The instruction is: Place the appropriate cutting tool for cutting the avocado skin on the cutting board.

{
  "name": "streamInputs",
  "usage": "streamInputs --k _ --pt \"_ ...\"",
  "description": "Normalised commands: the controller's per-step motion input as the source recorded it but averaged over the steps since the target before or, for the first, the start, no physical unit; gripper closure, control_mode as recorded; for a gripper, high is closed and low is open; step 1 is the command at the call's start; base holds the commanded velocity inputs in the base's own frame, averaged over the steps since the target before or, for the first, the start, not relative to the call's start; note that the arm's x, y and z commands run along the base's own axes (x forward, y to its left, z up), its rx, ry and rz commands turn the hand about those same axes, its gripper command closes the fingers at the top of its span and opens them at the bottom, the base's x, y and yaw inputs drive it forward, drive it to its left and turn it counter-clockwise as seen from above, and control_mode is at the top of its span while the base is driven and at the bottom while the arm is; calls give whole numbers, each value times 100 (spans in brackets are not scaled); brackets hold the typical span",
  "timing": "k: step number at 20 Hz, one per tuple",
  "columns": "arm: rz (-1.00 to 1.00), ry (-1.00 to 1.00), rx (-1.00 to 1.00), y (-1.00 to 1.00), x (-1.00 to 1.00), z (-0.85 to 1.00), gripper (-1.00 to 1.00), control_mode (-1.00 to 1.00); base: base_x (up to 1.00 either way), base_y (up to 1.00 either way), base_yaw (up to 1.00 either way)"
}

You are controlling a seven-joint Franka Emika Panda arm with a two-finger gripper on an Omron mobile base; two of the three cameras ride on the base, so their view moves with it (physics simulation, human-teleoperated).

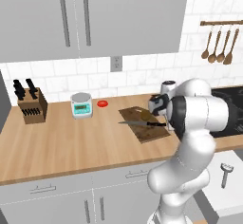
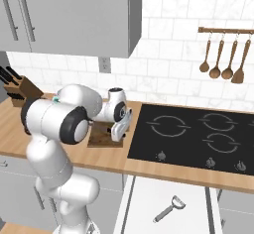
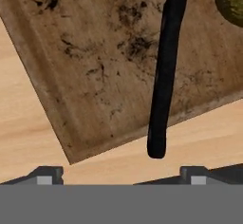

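— On the worktop, between the scale and the stove, is that the knife [image 1: 141, 122] already down on the cutting board [image 1: 144, 125]?

— Looks that way to me. From the left side I see the silver blade pointing left, its tip past the board's left edge, and the black handle lying across the dark wood toward the right. From the camera on the hand, the handle [image 3: 163, 76] crosses the board [image 3: 95, 66] and its butt end pokes just over the near edge onto the bare wood of the worktop [image 3: 28, 137].

— And the avocado?

— Sitting on the board too, an olive-brown lump [image 3: 231, 2] just beside the handle's far end. Whether they touch, I can't tell.

— Is the hand holding anything?

— No. The hand [image 3: 122, 174] hangs above the board's near edge, both fingertips spread wide, one on each side, with nothing between them. The handle lies below the gap, closer to the right tip, touching neither.

— So the job's done?

— I'd judge it as good as done: knife resting on the board, grip let go. What's left, if anything, is lifting the arm clear. The knife block [image 1: 32, 105] at the far left sits full and apart, and the peeler [image 2: 170, 208] lies down in the open drawer.
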Motion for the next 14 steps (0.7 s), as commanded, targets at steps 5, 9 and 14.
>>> streamInputs --k 5,9,14 --pt "-8 -7 0 -35 -48 23 -100 -100 0 0 0" --pt "-11 -2 0 -42 -55 29 -100 -100 0 0 0" --pt "-13 -1 0 -41 -61 41 -100 -100 0 0 0"
